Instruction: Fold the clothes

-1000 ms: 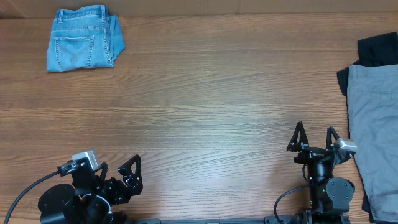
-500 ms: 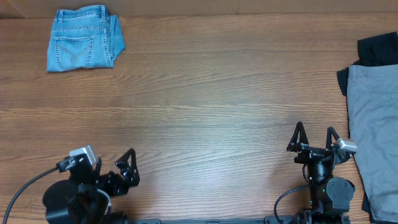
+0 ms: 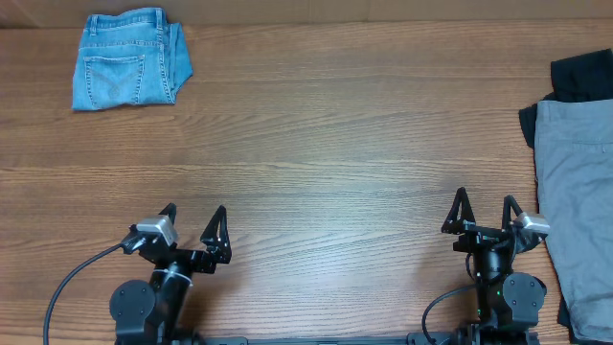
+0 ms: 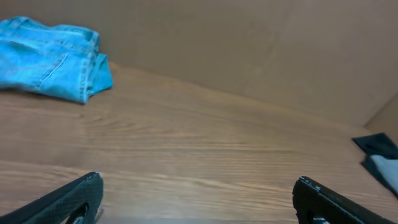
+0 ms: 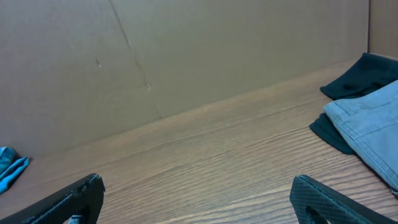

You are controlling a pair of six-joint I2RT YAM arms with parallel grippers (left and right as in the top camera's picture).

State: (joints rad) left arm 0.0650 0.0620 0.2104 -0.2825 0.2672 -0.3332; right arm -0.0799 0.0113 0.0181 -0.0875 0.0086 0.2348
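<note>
Folded light blue denim jeans (image 3: 129, 59) lie at the table's far left corner, back pocket up; the left wrist view has them at its upper left (image 4: 53, 57). Grey trousers (image 3: 578, 206) lie along the right edge, partly over a black garment (image 3: 579, 77); both show in the right wrist view, the grey trousers (image 5: 367, 127) and the black garment (image 5: 360, 78). My left gripper (image 3: 194, 218) stands open near the front edge, pointing away, nothing between its fingers. My right gripper (image 3: 487, 204) is open too, just left of the grey trousers, holding nothing.
A brown cardboard wall (image 5: 186, 56) runs along the table's far edge. Bare wood tabletop (image 3: 326, 163) stretches between the jeans and the garments on the right. A black cable (image 3: 67, 287) trails from the left gripper's wrist.
The left arm has swung from a tucked, sideways pose to pointing straight forward, its open fingers now nearly level. The right arm and all garments have not moved.
</note>
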